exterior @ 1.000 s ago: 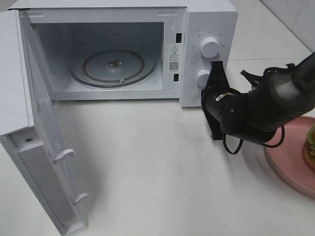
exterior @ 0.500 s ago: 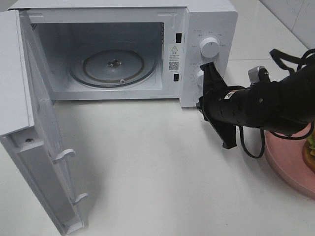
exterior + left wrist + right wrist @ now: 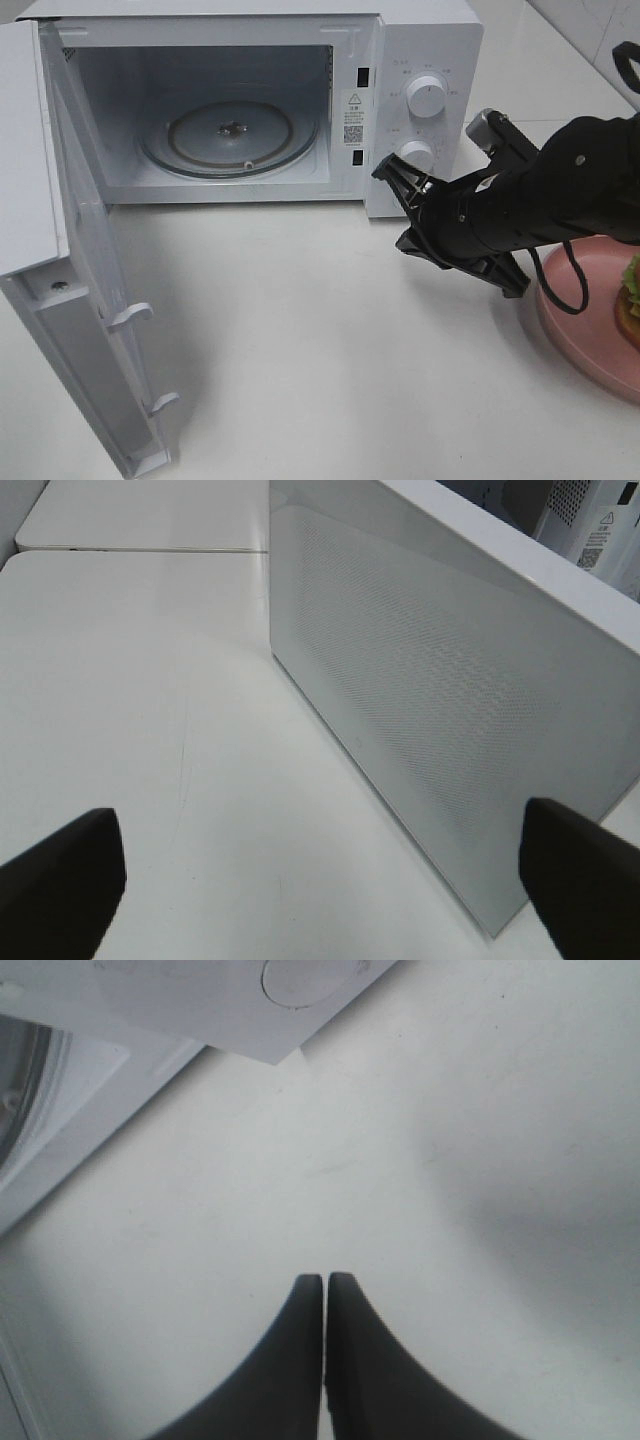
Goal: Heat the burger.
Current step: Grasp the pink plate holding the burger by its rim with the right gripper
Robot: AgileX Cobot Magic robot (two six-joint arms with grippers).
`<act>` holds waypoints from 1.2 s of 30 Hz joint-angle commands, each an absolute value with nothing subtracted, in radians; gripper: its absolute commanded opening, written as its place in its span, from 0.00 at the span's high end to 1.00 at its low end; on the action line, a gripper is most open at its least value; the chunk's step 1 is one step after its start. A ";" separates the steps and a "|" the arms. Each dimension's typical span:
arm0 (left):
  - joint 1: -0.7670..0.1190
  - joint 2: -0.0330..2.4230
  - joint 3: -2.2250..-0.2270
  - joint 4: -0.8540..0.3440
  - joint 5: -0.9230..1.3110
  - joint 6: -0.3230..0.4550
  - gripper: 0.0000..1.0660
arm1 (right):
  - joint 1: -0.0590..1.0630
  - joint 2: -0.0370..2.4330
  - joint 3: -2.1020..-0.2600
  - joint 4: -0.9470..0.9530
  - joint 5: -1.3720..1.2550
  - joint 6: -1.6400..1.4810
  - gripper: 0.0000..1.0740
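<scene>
White table (image 3: 300,330) with your microwave (image 3: 430,50) standing open.
You see its door (image 3: 80,330) swung wide, and the pink plate (image 3: 580,330) at the right edge of the high view carrying the burger (image 3: 631,295). Your right gripper (image 3: 325,1285) hovers near the knobs (image 3: 427,95), fingers pressed together on nothing; your left gripper (image 3: 320,820) is spread wide beside the door.

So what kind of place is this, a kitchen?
Probably a kitchen-style counter, maybe a test setup: a white microwave with its door open, a burger on a pink plate, and a tiled wall behind.
</scene>
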State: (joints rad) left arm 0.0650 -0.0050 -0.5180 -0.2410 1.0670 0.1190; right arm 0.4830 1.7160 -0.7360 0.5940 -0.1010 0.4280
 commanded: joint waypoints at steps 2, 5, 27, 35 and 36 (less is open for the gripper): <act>0.070 -0.022 -0.518 -0.239 1.067 0.113 0.06 | 0.477 1.680 -0.740 0.582 -0.021 0.249 0.95; 0.070 -0.022 -0.518 -0.239 1.067 0.113 0.06 | 0.477 1.657 -0.740 0.560 0.060 0.143 0.95; 0.070 -0.022 -0.518 -0.239 1.067 0.113 0.06 | 0.431 1.511 -0.774 0.009 0.609 0.049 0.91; 0.070 -0.022 -0.518 -0.239 1.067 0.113 0.06 | 0.338 1.511 -0.781 -0.071 0.650 0.049 0.73; 0.070 -0.022 -0.518 -0.239 1.067 0.113 0.06 | 0.328 1.511 -0.781 -0.085 0.648 0.049 0.59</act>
